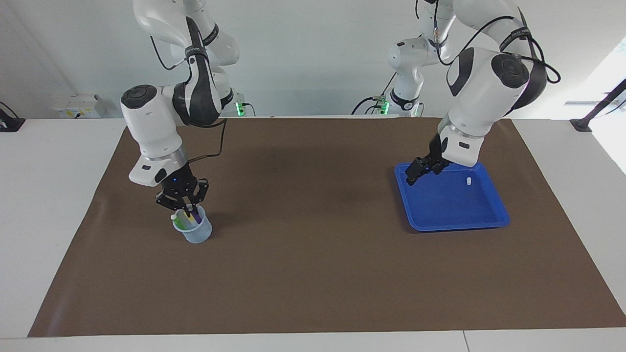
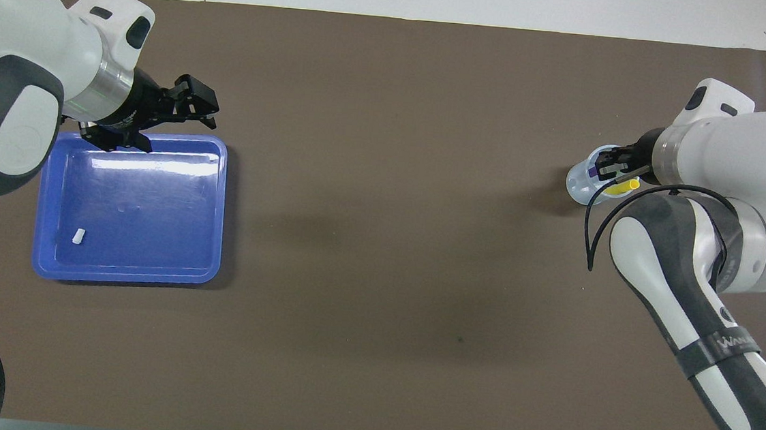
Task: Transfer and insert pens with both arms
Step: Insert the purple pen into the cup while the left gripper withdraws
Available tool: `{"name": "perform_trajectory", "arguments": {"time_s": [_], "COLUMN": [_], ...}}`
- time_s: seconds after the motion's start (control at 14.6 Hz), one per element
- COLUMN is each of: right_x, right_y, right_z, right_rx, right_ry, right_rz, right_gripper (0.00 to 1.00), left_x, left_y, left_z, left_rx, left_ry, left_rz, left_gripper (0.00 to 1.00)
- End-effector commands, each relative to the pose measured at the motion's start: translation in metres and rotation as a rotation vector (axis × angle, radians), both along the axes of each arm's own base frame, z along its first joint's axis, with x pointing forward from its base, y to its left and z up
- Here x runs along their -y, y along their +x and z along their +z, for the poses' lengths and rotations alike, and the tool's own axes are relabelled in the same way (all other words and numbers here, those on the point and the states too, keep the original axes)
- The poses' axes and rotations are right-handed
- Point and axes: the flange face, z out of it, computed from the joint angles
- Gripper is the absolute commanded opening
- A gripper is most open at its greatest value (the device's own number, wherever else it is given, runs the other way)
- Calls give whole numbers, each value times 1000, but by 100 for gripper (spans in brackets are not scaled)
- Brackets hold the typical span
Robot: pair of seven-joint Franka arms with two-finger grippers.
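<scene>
A translucent, round plastic cup [image 1: 194, 230] is seen on the matte brown mat [image 1: 313, 274] of the desk toward the right arm's end, with the slim yellow pen [image 2: 624, 185], green pen [image 1: 180, 222] and purple pen [image 1: 195, 215] standing in it. The right hand [image 1: 185, 209] is lowered into the cup's mouth, clamped on the purple pen. The left hand [image 1: 421, 171], spread wide and empty, is held over the glossy blue rectangular tray [image 1: 491, 222], where a small white stub [image 1: 468, 181] lies; "WANEED" can be read on the right arm's band [image 2: 727, 343].
</scene>
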Motion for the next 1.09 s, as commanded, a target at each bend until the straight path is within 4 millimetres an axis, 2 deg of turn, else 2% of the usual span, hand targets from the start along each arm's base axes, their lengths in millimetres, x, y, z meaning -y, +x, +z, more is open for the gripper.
{"name": "perform_trajectory", "arguments": {"time_s": [0.0,0.07,0.21,0.41,0.55,0.62,0.68,0.89,1.03], "right_x": [2,2,3,3,4,4,4,2,2], "right_y": [-14,-16,-17,-17,-16,-14,-13,-4,0], "right_z": [-14,-17,-19,-20,-17,-16,-15,-1,11], "right_rx": [26,28,35,44,49,50,54,71,79], "right_ry": [-20,-21,-21,-19,-16,-14,-13,-10,-9], "right_rz": [34,37,35,32,24,21,20,20,19], "right_gripper": [0,0,0,0,79,93,100,100,100], "left_x": [-17,-32,-46,-56,-54,-53,-53,-68,-84], "left_y": [-4,-5,-15,-25,-44,-54,-63,-66,-59], "left_z": [17,32,52,57,56,54,51,46,61], "left_rx": [-8,0,14,-21,-39,-46,-43,-13,36], "left_ry": [95,102,112,118,99,83,73,61,-4], "left_rz": [-177,-231,-341,-424,-422,-417,-411,-418,-403], "left_gripper": [100,100,100,100,100,100,100,100,100]}}
